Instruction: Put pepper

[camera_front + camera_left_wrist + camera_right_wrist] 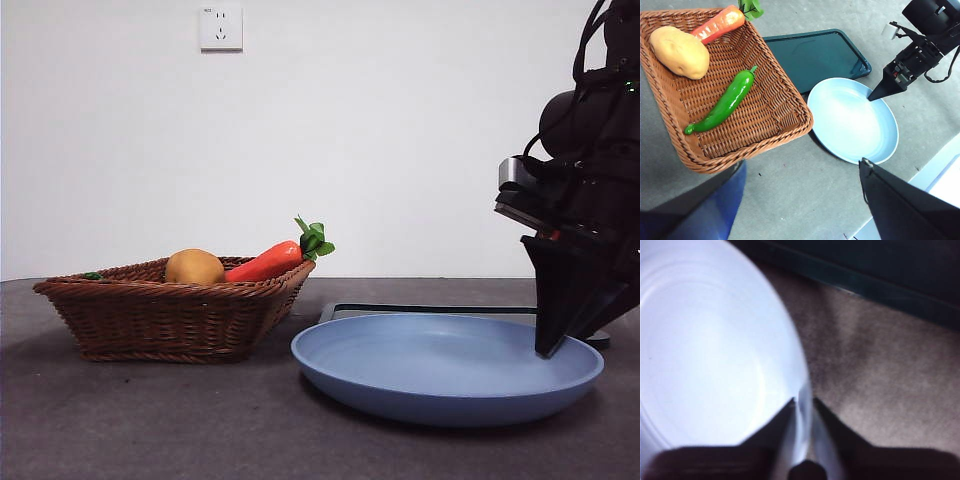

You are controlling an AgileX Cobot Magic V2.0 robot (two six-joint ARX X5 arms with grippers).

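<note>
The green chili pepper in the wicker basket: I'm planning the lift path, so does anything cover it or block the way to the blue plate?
Nothing covers the glossy green chili pepper. It lies bare in the brown wicker basket, apart from potato and carrot. Only the basket's wall stands between it and the round light-blue plate, whose rim the right tool grips.

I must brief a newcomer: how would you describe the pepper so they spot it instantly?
Find the brown wicker basket beside the blue plate. The pepper lies on its floor: long, glossy and green, unlike the orange carrot and the yellow potato.
</note>
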